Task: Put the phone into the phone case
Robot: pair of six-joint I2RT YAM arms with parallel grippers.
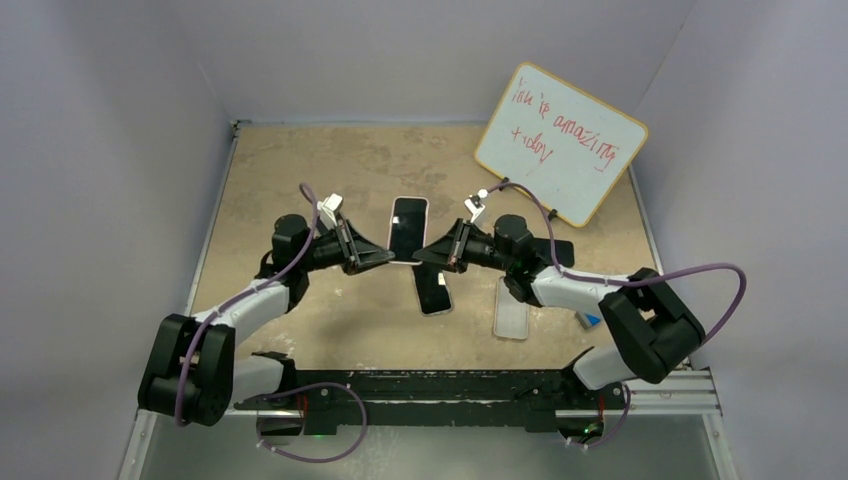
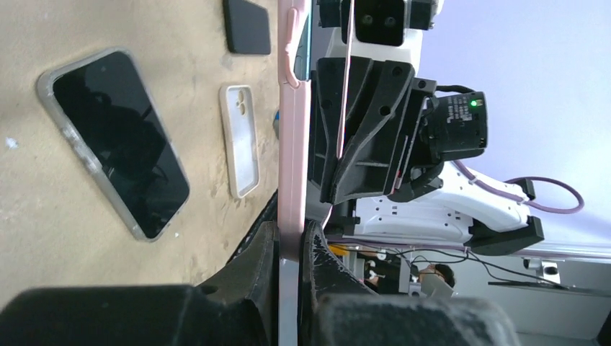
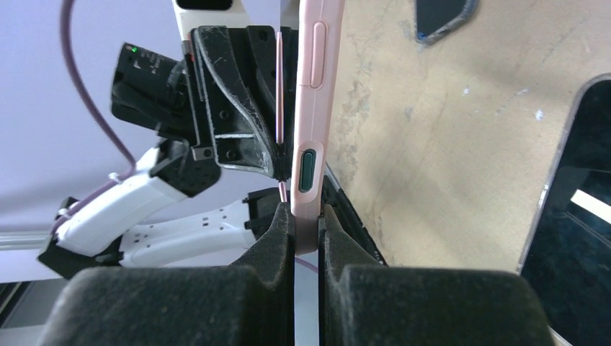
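Two claws meet at the middle of the counter [image 1: 300,170] in the top view. Their tips cover the near end of the pink phone case [image 1: 398,215]. The phone [image 1: 407,232] shows as a dark screen inside the pink rim, but whether it sits fully home cannot be told. The left claw [image 1: 388,258] reaches in from the left and the right claw [image 1: 421,257] from the right, both arms raised well above the counter with forearms angled inward. Writing on the whiteboard [image 1: 560,140] at the far right is hard to read.

From the left wrist the case is seen edge-on, its end lost between the pads, which are clamped on it. A second phone [image 2: 115,140] in a clear case and an empty pale case [image 2: 240,140] lie flat on the counter.

From the right wrist the pads pinch the pink edge just beside a side button [image 3: 306,171]. Another dark screen [image 3: 576,202] is cut off at the picture's right edge.
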